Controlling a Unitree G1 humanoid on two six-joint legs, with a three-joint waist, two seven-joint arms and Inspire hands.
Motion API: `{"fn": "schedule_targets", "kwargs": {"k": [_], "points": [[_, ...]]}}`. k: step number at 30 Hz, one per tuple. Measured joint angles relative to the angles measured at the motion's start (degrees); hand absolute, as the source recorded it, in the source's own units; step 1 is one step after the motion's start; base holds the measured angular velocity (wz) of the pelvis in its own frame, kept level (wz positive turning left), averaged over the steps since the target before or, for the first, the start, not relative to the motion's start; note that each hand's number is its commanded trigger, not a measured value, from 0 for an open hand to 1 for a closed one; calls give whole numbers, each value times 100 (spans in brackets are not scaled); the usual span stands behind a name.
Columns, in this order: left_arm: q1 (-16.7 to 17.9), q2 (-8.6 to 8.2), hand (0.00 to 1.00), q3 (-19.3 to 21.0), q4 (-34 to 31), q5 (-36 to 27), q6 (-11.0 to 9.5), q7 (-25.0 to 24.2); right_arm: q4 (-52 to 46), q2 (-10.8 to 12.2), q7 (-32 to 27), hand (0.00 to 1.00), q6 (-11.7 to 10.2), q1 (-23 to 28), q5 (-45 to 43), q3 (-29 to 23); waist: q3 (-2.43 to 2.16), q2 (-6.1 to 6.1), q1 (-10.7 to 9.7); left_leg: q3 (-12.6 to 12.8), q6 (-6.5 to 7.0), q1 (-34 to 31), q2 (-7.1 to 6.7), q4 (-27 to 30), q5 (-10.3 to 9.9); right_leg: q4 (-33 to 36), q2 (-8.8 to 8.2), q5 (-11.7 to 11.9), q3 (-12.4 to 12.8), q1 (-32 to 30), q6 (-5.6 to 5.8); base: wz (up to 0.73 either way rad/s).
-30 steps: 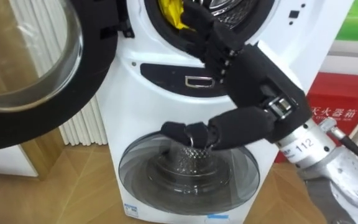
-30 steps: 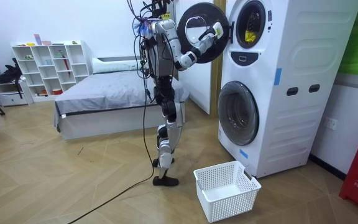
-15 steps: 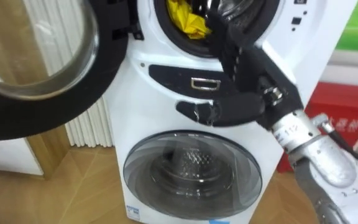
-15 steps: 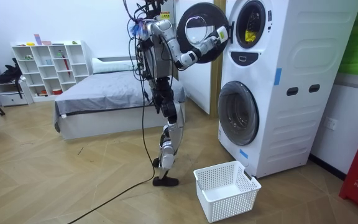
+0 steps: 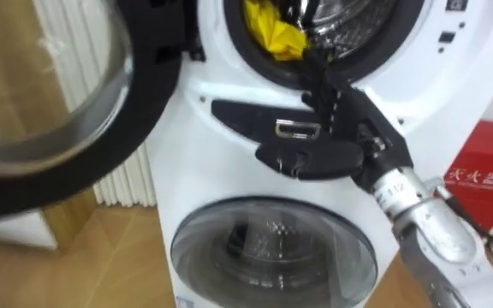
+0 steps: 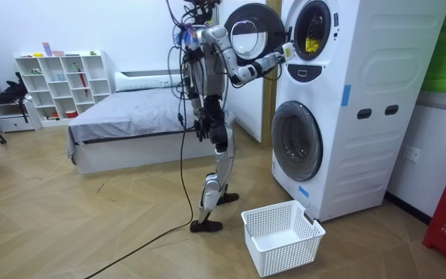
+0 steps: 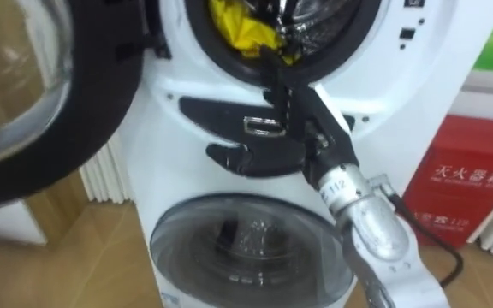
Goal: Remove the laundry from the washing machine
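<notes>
White plastic basket sits on the floor by the robot's feet, before the stacked washing machine, whose upper door hangs open at 9 o'clock. Right hand reaches to the bottom lip of the upper drum, fingers straight and together, thumb splayed toward 9, gripping nothing. Yellow cloth lies in the drum just past the fingertips.

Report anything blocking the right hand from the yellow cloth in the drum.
Nothing visible: the door hangs open at left, and the right hand, fingers straight, is just below the yellow cloth.
</notes>
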Motion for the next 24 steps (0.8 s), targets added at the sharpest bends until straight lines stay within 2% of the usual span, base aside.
{"fn": "schedule_targets", "kwargs": {"k": [1,3,4,5,6,7,8,9,10,11,12,13,14,15,16,17,18,24], "points": [[-50,-1,0,-5,0,5,1,0,3,-31,-12,0,0,1,11,-11,7,8,-28,16,30,30,-31,-18,-25,163,-46,-18,-19,-41,32,12],[-174,2,0,-23,4,54,-5,0,6,-98,-39,0,-5,9,-38,-53,15,15,-137,4,153,250,-163,-188,-109,1209,-327,-30,-47,-332,83,26],[-189,5,0,-28,-2,50,-5,0,-1,-98,-47,0,-6,19,-98,-53,17,12,-136,18,199,330,-208,-206,-155,1494,-408,-7,-35,-402,116,11],[-163,13,0,-30,5,43,7,1,-136,-113,-96,0,-92,307,-234,-103,34,34,-166,19,259,514,-274,-214,-258,2013,-549,144,-23,-507,183,0],[-148,17,0,-43,9,44,25,4,-197,-108,-83,0,-222,546,-319,-213,45,63,-207,-16,308,717,-320,-236,-358,2455,-603,379,4,-568,174,0],[-158,23,0,-53,7,45,28,9,-195,-105,-97,0,-249,609,-342,-253,53,83,-230,-41,336,813,-332,-258,-392,2656,-610,528,52,-612,165,9],[-180,50,0,-110,-10,53,24,22,-195,-66,-146,0,-293,756,-405,-399,68,188,-287,-156,378,1000,-314,-320,-441,2949,-571,766,166,-759,129,6],[-202,105,0,-167,-69,51,1,30,-191,-43,-149,0,-311,816,-367,-559,59,222,-312,-200,389,1087,-266,-425,-451,2955,-452,570,255,-986,106,4],[-244,137,0,-185,-71,52,-14,31,-190,-49,-138,0,-311,818,-363,-611,67,234,-325,-202,390,1107,-228,-459,-450,2929,-381,425,254,-1131,94,-5],[-284,215,0,-242,-56,50,-36,34,-187,-49,-161,0,-302,841,-369,-678,71,253,-322,-195,387,1169,-136,-524,-447,2665,-227,228,236,-1387,74,0],[-302,256,0,-250,-50,50,-42,57,-172,-48,-170,0,-270,849,-382,-713,72,263,-332,-193,381,1253,-72,-607,-444,2092,-49,185,232,-1499,58,0],[-313,264,0,-274,-51,52,-42,70,-170,-51,-174,0,-256,848,-396,-714,72,263,-339,-192,380,1289,-61,-637,-445,1698,11,192,235,-1501,47,8],[-304,252,0,-296,-51,52,-42,99,-174,-47,-200,0,-247,846,-395,-716,69,257,-378,-194,375,1361,-75,-710,-449,826,77,321,235,-1501,24,13],[-282,238,0,-300,-50,51,-32,136,-188,-47,-196,0,-254,847,-340,-699,58,249,-449,-204,359,1454,-110,-792,-460,433,126,740,354,-1492,-46,9],[-238,229,0,-301,-38,53,-21,141,-199,-56,-163,0,-253,853,-308,-667,33,254,-455,-192,339,1502,-117,-819,-471,374,166,930,431,-1462,-86,-17],[-142,220,0,-344,-54,54,27,140,-213,-57,-74,0,-249,849,-205,-632,5,303,-430,-150,291,1594,-59,-888,-493,207,269,991,477,-1370,-135,-32],[-85,221,0,-342,-54,64,71,140,-248,-56,4,0,-261,846,-189,-582,27,365,-428,-112,247,1627,6,-925,-504,57,348,1058,476,-1302,-185,-34],[-7,167,0,-331,-63,286,108,140,-270,-58,355,0,-299,743,-140,-445,19,377,-410,31,73,1682,216,-990,-533,-246,592,1209,557,-1211,-364,-16]]}}
